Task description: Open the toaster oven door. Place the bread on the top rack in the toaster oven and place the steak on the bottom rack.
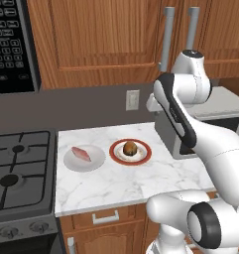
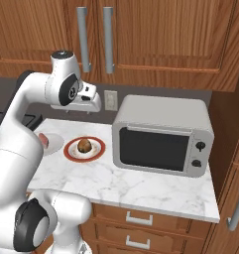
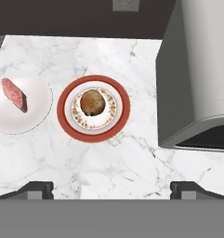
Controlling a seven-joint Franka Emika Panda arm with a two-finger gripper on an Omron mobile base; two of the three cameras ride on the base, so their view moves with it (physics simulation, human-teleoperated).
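A white marble counter (image 2: pixel 141 186) runs above wooden drawers, with the bread (image 3: pixel 92 102) on a red-rimmed plate (image 3: pixel 122 116) and the steak (image 3: pixel 13 92) on a plain white plate (image 3: pixel 34 114) beside it. The toaster oven (image 2: pixel 163 134) stands to the right with its toaster oven door (image 2: pixel 153 149) shut, below wooden wall cabinets (image 2: pixel 155 34). The gripper (image 3: pixel 111 188) hangs above the counter near the bread, fingers (image 3: pixel 36 188) spread wide, holding and touching nothing.

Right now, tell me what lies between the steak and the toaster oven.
The bread on its red-rimmed plate sits between the steak and the toaster oven, with bare marble either side, clearest in the hand view.
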